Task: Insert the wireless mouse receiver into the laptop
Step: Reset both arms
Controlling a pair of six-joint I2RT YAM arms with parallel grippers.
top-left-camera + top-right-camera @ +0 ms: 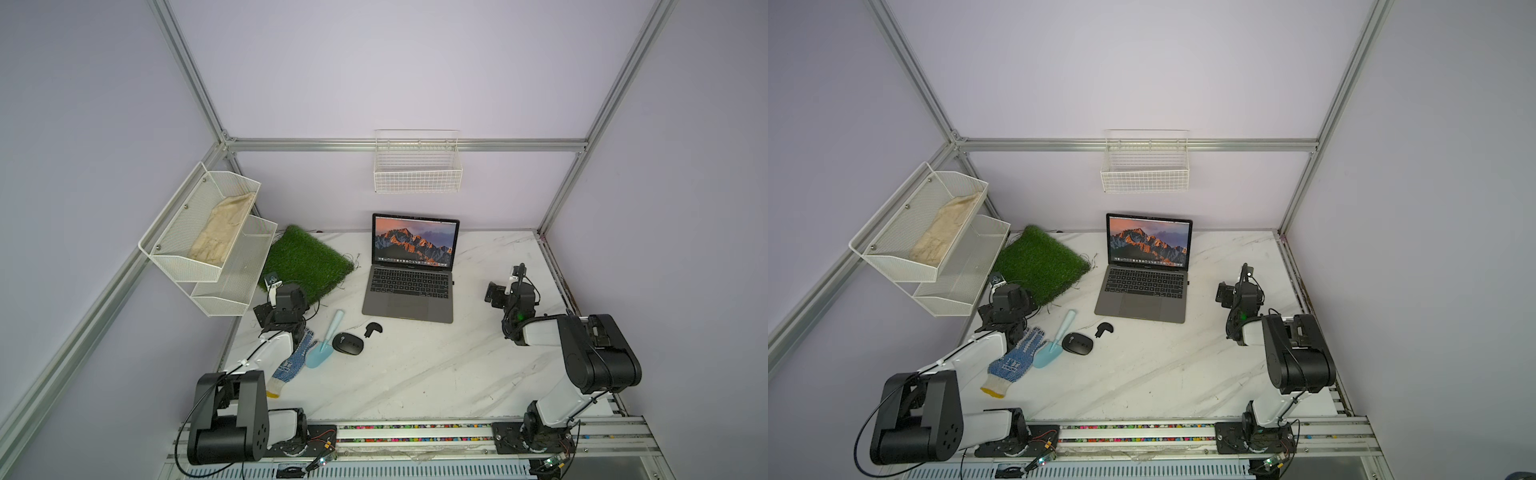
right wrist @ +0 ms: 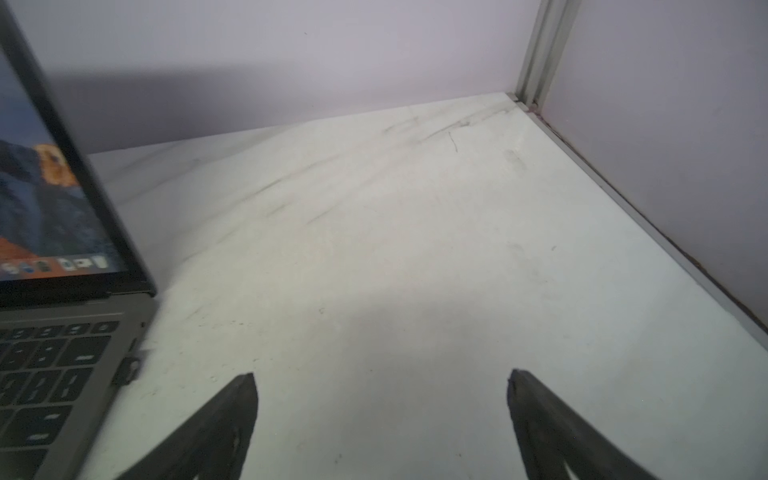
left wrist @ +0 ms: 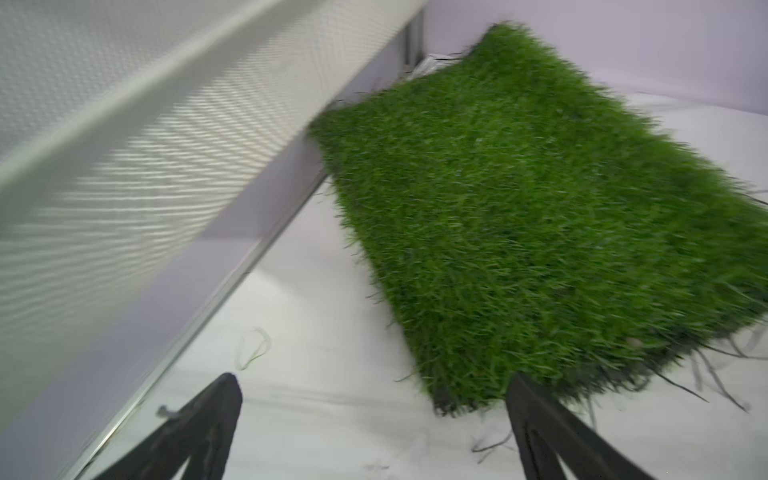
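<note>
**Showing the receiver at the laptop edge, both jaws wide**

The laptop is sitting open at the centre of the counter, and its screen is displaying an orange mountain picture. The wireless mouse receiver is projecting as a small dark stub from the side edge of the laptop base, level with the keyboard. In both top views it is appearing as a tiny dark mark on the right edge of the laptop. Blur in the right wrist view is hiding how deep it is seated.

The right arm is hovering at the right of the frame, apart from the laptop. The right jaws are standing wide open over bare counter and are holding nothing.

The left arm is hovering at the left of the frame, at the near corner of the grass mat. The left jaws are also standing wide open and are holding nothing. One finger is overlapping the mat corner in the left wrist view.

The mouse is lying on the counter below and to the left of the laptop. A black half-round cover piece is lying just to its right. A blue trowel is lying at its left edge, with a dotted glove further left.
</note>
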